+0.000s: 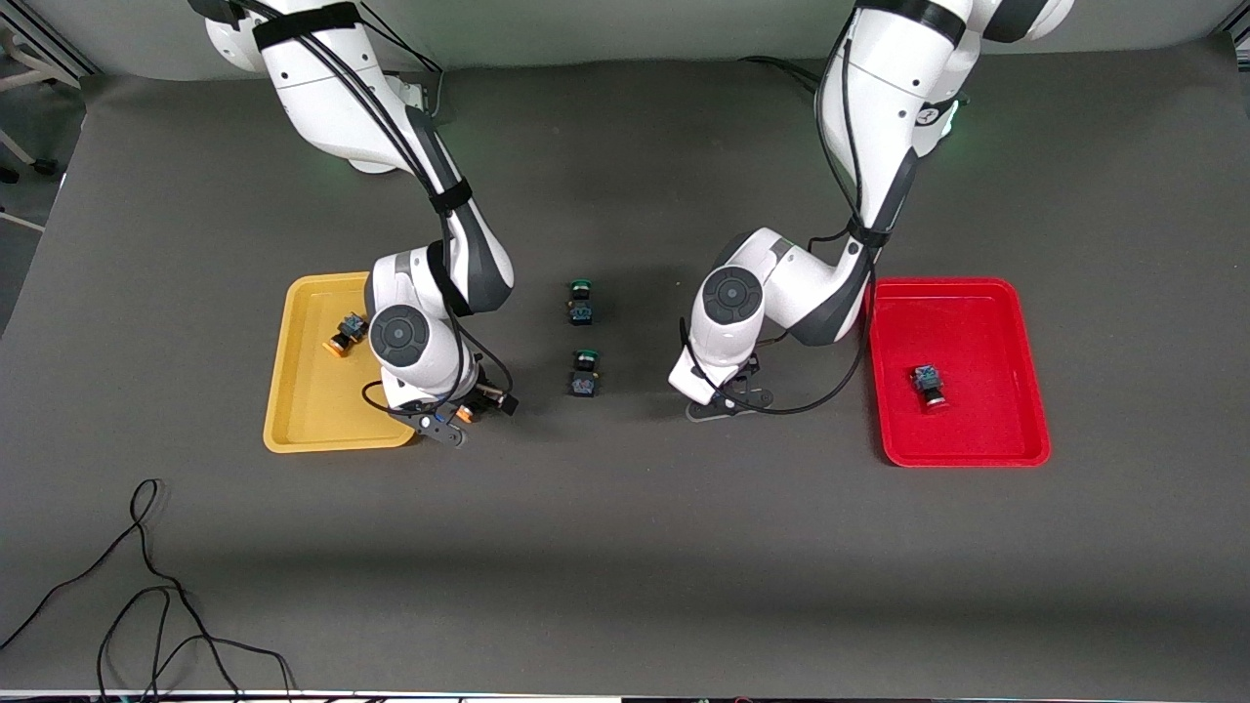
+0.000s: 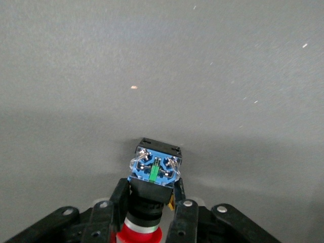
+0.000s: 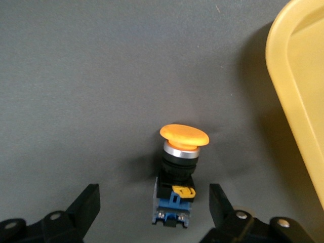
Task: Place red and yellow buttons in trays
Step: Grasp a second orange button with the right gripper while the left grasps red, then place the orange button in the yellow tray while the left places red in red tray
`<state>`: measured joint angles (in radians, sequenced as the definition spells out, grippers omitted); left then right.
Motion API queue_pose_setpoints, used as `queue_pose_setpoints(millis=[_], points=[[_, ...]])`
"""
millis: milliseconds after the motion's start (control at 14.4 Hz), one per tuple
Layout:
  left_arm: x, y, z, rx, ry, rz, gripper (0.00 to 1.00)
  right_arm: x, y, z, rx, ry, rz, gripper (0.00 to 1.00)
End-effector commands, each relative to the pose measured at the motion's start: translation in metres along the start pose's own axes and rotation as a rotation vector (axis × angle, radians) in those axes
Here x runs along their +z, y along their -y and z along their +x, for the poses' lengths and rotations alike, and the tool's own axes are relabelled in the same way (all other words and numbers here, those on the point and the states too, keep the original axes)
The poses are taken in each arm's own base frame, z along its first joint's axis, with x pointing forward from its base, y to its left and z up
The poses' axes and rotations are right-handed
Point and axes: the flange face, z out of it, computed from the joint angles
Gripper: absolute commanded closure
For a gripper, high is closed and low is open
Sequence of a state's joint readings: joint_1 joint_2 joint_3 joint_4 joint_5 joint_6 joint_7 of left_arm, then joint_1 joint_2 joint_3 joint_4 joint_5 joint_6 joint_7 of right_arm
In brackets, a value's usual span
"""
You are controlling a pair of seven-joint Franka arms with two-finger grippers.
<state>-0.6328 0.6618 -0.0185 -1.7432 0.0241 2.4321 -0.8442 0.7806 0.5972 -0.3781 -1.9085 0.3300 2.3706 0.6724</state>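
Note:
My right gripper [image 1: 457, 418] [image 3: 153, 197] is open, low at the mat, beside the yellow tray [image 1: 293, 391] [image 3: 298, 76]. Its fingers straddle a yellow-capped button [image 3: 184, 135] [image 1: 466, 414] that lies on the mat without touching it. A second yellow button [image 1: 344, 335] lies in the yellow tray. My left gripper [image 1: 728, 398] [image 2: 150, 190] is shut on a red-capped button [image 2: 154, 169], low over the mat between the green buttons and the red tray [image 1: 977, 332]. That button is hidden under the hand in the front view. Another red button [image 1: 930, 384] lies in the red tray.
Two green-capped buttons [image 1: 581, 301] [image 1: 584, 373] lie on the mat between the two arms. A loose black cable [image 1: 146, 586] lies near the front edge toward the right arm's end.

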Motion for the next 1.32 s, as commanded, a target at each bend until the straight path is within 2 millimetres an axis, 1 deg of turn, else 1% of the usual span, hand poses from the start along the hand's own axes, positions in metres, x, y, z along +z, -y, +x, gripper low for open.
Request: queue_pose_setpoints(millis=[0, 69, 139, 208, 277, 347, 416, 485, 554, 624, 762, 901, 970, 1040, 1109, 1178, 1248], points=[[-0.033, -0.018, 0.016, -0.029, -0.01, 0.01, 0.9, 0.005, -0.002, 0.0, 0.029, -0.002, 0.008, 0.35], [-0.058, -0.024, 0.026, -0.038, 0.005, 0.022, 0.9, 0.006, -0.003, 0.002, 0.028, -0.009, 0.012, 0.43], [-0.082, -0.026, 0.033, -0.041, 0.027, 0.045, 0.9, 0.011, -0.006, 0.003, 0.03, -0.011, 0.008, 0.53], [-0.111, -0.02, 0.044, -0.062, 0.045, 0.041, 0.9, 0.012, -0.007, 0.003, 0.03, -0.013, 0.008, 0.63], [-0.133, -0.004, 0.056, -0.092, 0.069, 0.028, 0.9, 0.012, -0.007, 0.003, 0.03, -0.013, 0.008, 0.73], [-0.156, 0.015, 0.066, -0.087, 0.073, 0.007, 0.91, 0.009, -0.007, 0.003, 0.03, -0.01, 0.01, 0.84], [-0.173, 0.038, 0.076, -0.078, 0.101, 0.002, 0.91, 0.004, -0.008, 0.004, 0.031, -0.008, 0.015, 0.91], [-0.19, 0.068, 0.088, -0.067, 0.129, -0.007, 0.91, -0.007, -0.01, 0.008, 0.037, -0.008, 0.024, 0.94], [-0.204, 0.098, 0.097, -0.056, 0.149, -0.016, 0.91, -0.025, -0.013, 0.012, 0.044, 0.003, 0.037, 0.95], [-0.213, 0.131, 0.103, -0.061, 0.153, -0.017, 0.91, -0.049, -0.024, 0.023, 0.064, 0.022, 0.048, 0.95], [-0.217, 0.207, 0.11, -0.025, 0.169, -0.016, 0.91, -0.104, -0.053, 0.043, 0.063, 0.053, 0.074, 0.94], [-0.21, 0.284, 0.118, 0.008, 0.175, 0.009, 0.91, -0.144, -0.093, 0.066, 0.044, 0.063, 0.097, 0.94], [-0.207, 0.322, 0.125, 0.022, 0.171, 0.03, 0.91, -0.162, -0.11, 0.072, 0.024, 0.07, 0.104, 0.94], [-0.2, 0.349, 0.131, 0.041, 0.171, 0.045, 0.91, -0.179, -0.127, 0.078, 0.014, 0.078, 0.119, 0.94], [-0.186, 0.368, 0.134, 0.083, 0.166, 0.06, 0.91, -0.188, -0.143, 0.082, -0.001, 0.089, 0.125, 0.94], [-0.166, 0.384, 0.132, 0.11, 0.156, 0.072, 0.91, -0.193, -0.159, 0.089, -0.012, 0.097, 0.129, 0.94], [-0.14, 0.401, 0.126, 0.126, 0.134, 0.075, 0.91, -0.192, -0.174, 0.096, -0.025, 0.099, 0.126, 0.94]])
